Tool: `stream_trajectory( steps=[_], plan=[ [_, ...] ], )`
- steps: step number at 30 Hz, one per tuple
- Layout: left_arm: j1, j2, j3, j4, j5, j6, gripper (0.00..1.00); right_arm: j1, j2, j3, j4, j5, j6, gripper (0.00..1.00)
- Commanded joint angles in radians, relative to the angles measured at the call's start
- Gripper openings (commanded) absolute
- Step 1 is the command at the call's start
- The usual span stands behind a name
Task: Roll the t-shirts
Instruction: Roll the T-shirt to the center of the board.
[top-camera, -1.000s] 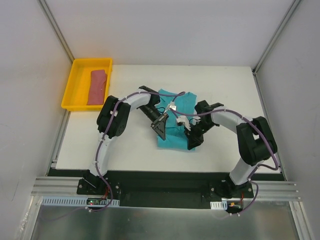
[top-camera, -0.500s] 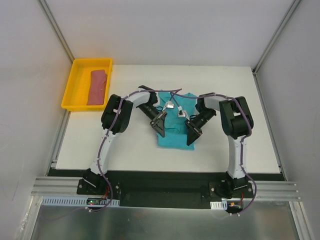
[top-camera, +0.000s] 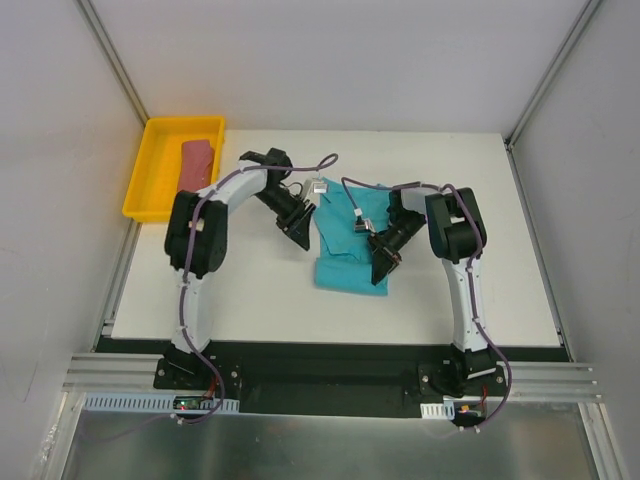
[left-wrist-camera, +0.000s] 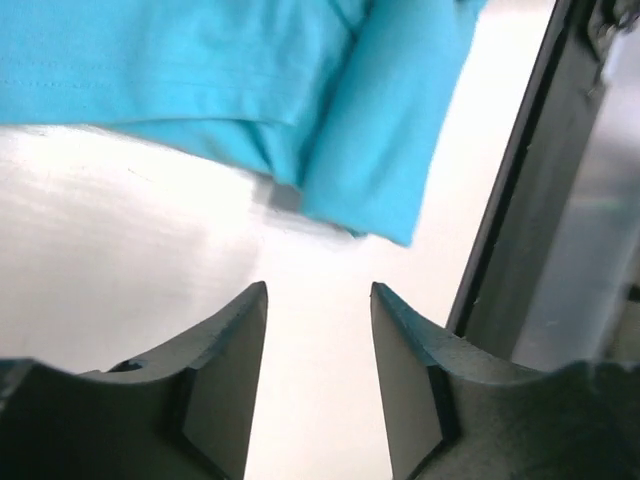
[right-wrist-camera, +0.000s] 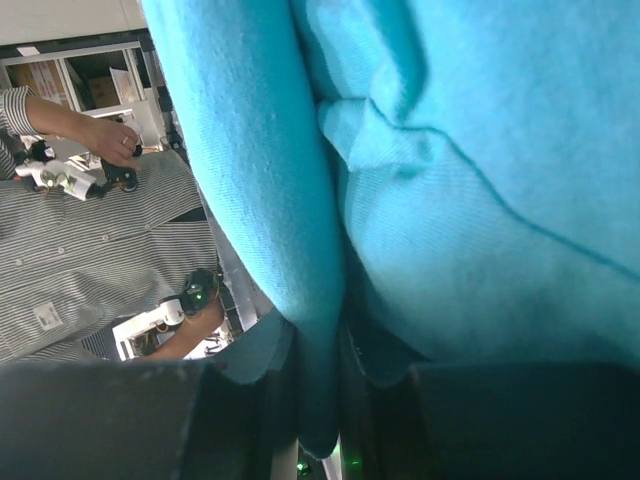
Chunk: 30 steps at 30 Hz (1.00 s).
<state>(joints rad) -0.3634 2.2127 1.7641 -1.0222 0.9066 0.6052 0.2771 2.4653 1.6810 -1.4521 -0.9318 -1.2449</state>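
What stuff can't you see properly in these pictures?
- Top view: the near end of the pink t-shirt is hidden by the left arm.
- Left wrist view: the teal t-shirt is cut off by the top edge.
- Right wrist view: the right gripper has its fingertips buried in teal cloth.
- Top view: the right gripper's jaws are too small and dark to make out.

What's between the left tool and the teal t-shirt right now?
Only bare table: the open left tool sits short of the teal t-shirt edge. The left wrist view shows it.
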Motion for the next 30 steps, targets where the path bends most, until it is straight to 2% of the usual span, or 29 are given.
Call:
stream_trajectory(
  steps=[1,2,4,8,10,18,30],
  plan=[
    [-0.083,-0.344,-0.156,0.189,-0.142,0.100,0.48,-0.009,0.038,0.043,-0.206,0.054,0.024,0.10],
    [-0.103,-0.379,-0.232,0.221,-0.162,0.147,0.52,-0.009,0.041,0.043,-0.206,0.053,0.030,0.10],
    [-0.165,-0.476,-0.314,0.305,-0.195,0.185,0.52,-0.009,0.044,0.048,-0.205,0.053,0.038,0.10],
    [-0.274,-0.556,-0.493,0.505,-0.279,0.287,0.52,-0.010,0.043,0.042,-0.206,0.050,0.035,0.10],
    [-0.308,-0.573,-0.561,0.553,-0.294,0.327,0.53,-0.010,0.041,0.043,-0.206,0.048,0.033,0.10],
    [-0.387,-0.512,-0.643,0.691,-0.357,0.375,0.53,-0.010,0.043,0.043,-0.206,0.044,0.032,0.10],
    [-0.433,-0.455,-0.704,0.700,-0.410,0.415,0.54,-0.012,0.044,0.046,-0.205,0.037,0.028,0.10]
  ],
)
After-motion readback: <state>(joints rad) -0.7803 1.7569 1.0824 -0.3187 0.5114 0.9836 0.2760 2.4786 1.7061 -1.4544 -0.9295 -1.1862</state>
